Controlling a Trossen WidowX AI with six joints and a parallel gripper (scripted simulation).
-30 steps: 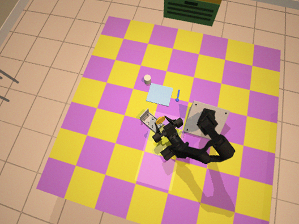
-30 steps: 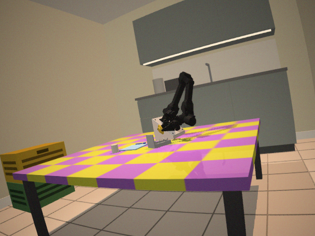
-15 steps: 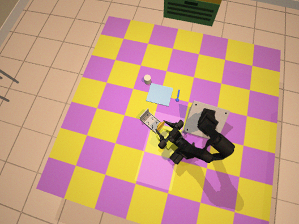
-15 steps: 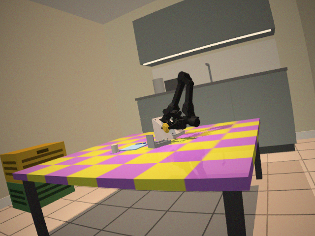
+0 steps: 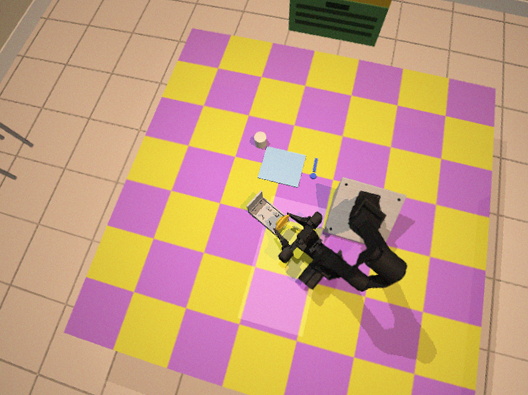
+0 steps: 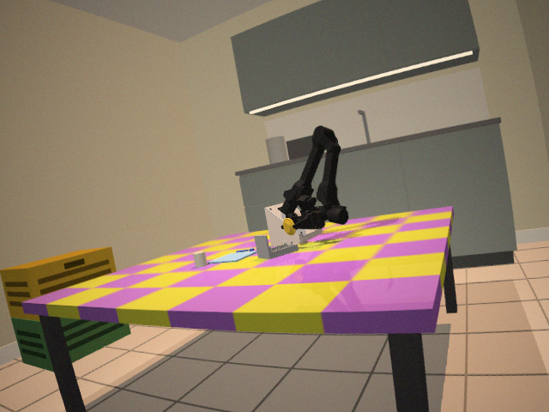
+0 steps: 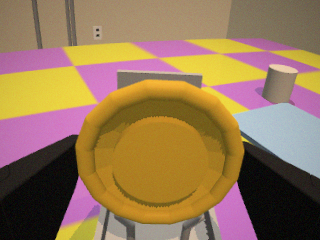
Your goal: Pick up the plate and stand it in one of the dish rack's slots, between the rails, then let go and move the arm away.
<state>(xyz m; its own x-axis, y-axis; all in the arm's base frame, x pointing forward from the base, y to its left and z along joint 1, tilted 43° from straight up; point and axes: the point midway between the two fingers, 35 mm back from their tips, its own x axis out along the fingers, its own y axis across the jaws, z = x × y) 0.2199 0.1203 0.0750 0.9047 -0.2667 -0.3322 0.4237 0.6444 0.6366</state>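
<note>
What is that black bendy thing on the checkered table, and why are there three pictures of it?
It is a robot arm. One picture looks down from above, one from the side, and one from a camera on the arm's own wrist. Its gripper, a pinching hand with two fingers, is shut on an orange plate, held upright over a grey dish rack. On the table also sit a small cup, a pale blue sheet and a tiny blue thing I cannot name.
</note>
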